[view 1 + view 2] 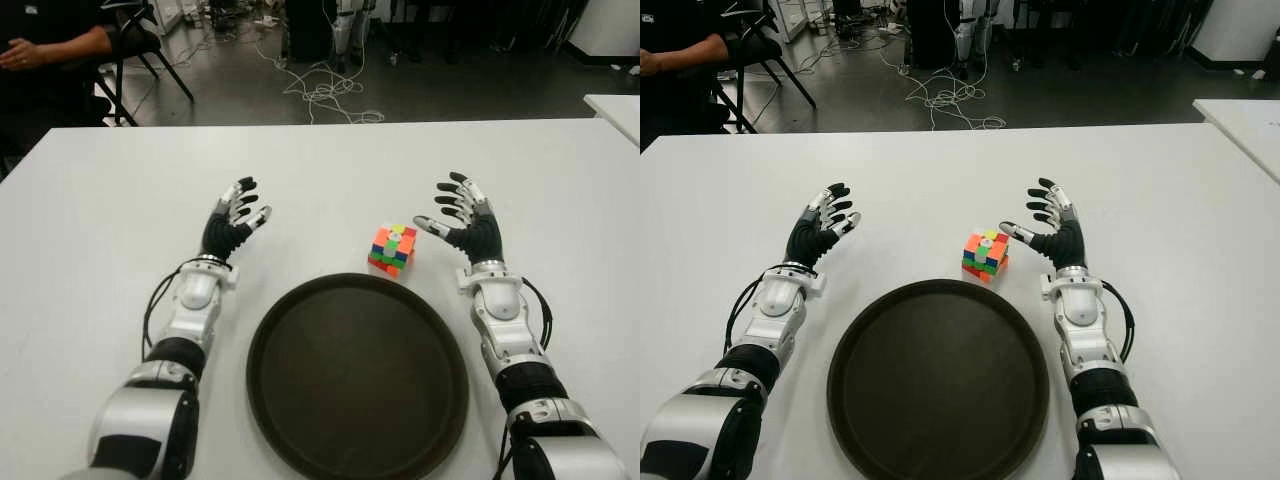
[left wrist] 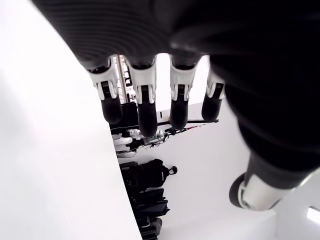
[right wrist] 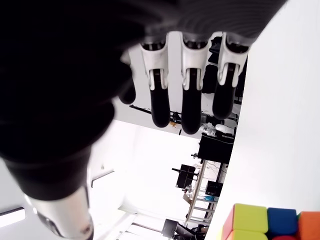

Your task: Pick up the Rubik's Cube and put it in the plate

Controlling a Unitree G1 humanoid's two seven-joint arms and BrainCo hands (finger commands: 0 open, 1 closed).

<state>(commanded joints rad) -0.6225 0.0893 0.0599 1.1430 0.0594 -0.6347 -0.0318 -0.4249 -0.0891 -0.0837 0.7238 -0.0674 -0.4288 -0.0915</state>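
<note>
No readable text, labels, brands, numbers or signs in any view.
</note>
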